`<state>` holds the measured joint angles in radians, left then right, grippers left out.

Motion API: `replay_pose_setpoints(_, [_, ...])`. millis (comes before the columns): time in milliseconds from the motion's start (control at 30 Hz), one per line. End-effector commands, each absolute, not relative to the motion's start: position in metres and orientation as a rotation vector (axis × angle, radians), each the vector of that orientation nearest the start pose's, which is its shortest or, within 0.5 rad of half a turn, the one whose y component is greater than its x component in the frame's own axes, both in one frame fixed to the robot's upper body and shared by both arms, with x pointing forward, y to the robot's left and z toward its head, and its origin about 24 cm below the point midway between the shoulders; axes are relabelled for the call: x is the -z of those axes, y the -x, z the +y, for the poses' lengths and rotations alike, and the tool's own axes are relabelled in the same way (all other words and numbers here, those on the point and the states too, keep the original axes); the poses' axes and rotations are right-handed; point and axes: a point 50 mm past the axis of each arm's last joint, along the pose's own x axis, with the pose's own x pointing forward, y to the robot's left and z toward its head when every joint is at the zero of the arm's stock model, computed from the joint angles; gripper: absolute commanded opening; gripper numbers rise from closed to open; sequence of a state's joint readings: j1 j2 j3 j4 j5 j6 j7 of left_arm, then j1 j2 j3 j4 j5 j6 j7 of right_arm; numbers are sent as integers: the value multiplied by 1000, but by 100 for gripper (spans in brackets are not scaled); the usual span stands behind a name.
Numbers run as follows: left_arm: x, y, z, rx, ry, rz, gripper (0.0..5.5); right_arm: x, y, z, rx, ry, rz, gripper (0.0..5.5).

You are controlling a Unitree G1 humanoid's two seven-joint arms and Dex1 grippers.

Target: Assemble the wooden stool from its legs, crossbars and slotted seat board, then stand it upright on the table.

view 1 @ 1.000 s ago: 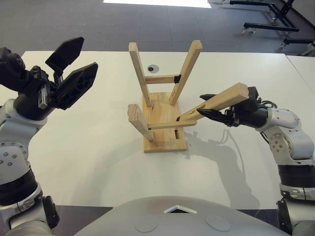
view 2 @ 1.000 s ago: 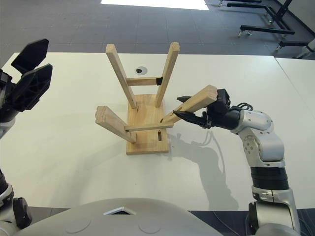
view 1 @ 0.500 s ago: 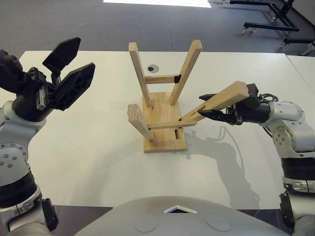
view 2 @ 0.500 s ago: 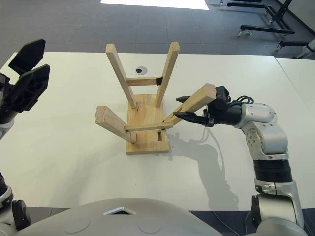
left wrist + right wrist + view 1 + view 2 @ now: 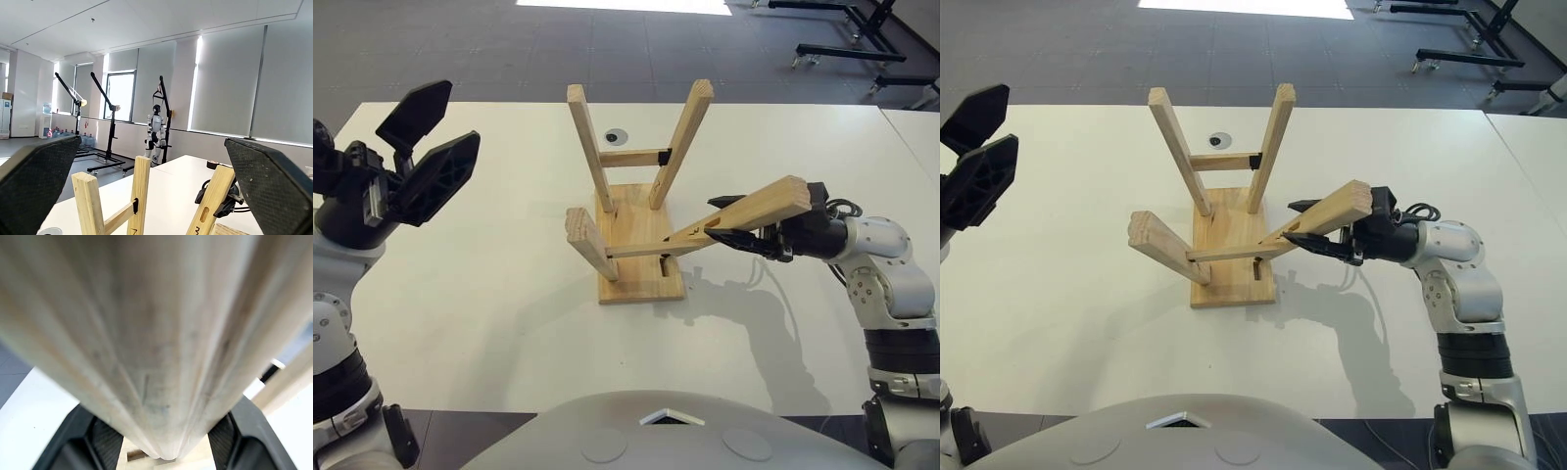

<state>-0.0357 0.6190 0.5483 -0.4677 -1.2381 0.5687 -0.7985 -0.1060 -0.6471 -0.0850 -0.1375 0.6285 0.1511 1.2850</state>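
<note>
The slotted seat board [image 5: 649, 280] lies flat on the white table. Two legs [image 5: 588, 145] [image 5: 683, 142] stand up from its far end, joined by a crossbar [image 5: 630, 158]. A second pair leans over the near end: a short-looking left leg [image 5: 589, 243], a crossbar [image 5: 641, 251] and a right leg [image 5: 756, 207]. My right gripper [image 5: 718, 217] is shut on that right leg, which fills the right wrist view as a pale plank [image 5: 156, 333] between black fingers [image 5: 80, 443]. My left gripper [image 5: 457, 117] hangs open, raised over the table's left side, away from the stool.
A round grommet [image 5: 615, 136] sits in the table behind the stool. Black wheeled stands [image 5: 847, 49] are on the floor beyond the far edge. A second table [image 5: 920, 127] adjoins on the right. The table surface [image 5: 509, 294] in front is bare.
My left gripper has drawn back to the left, away from the stool. My right gripper has shifted the held leg slightly toward me, still shut on it.
</note>
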Motion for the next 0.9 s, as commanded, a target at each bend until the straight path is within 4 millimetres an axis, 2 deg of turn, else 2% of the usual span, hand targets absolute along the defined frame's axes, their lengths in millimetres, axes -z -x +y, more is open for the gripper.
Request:
replay_pose_setpoints(33, [-213,-201,243,971,309,-319,540,-140,-232,-201,-1371,124,-128,205])
replay_pose_setpoints(467, [-213,-199,242,978,310,-313,540,-126,-224,-215,-1400,184,-48,205])
replay_pose_setpoints(700, [-210,-197,240,971,317,-306,540,-124,-217,-210,-1404,150,-57,205])
replay_pose_setpoints(900, [-210,-195,241,963,318,-303,540,-119,-208,-213,-1412,168,-29,205])
